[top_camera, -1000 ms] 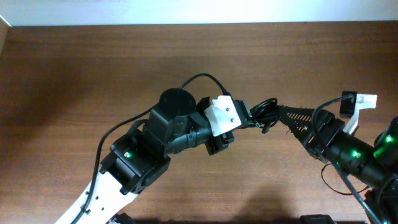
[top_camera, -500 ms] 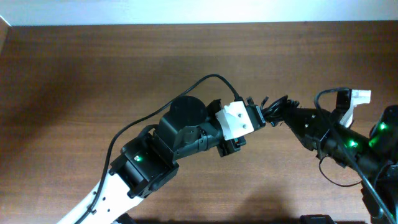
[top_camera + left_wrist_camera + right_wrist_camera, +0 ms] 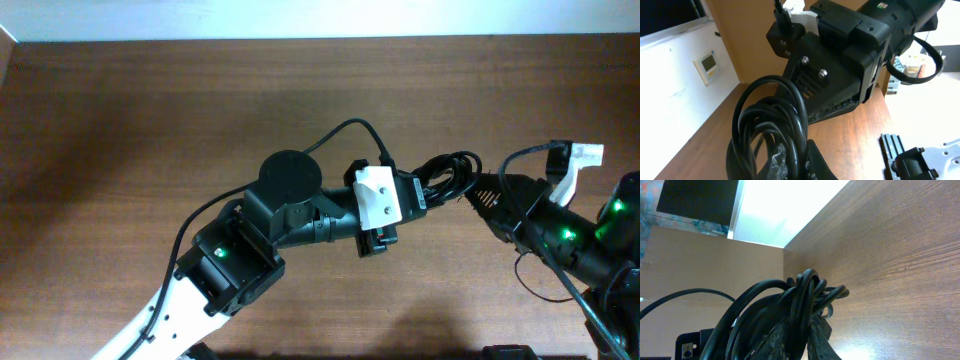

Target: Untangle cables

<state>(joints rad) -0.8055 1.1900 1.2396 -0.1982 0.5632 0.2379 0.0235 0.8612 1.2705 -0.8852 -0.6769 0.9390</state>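
**A:** Brown wood counter (image 3: 150, 120), pale wall along its far edge. Where is the bundle?

**B:** The cables (image 3: 447, 176) are coiled in one tight bunch between the two sets of jaws, over the counter, right of its middle. The left jaws are closed on the lower loops. In the right wrist view, the right jaws look clamped on a strand too.

**A:** Risk?

**B:** Both grips sit close together on the same tangle. Pulling apart could cinch the loops tighter instead of freeing them. A thin cord could also slip out of a pinch, dropping the coil.
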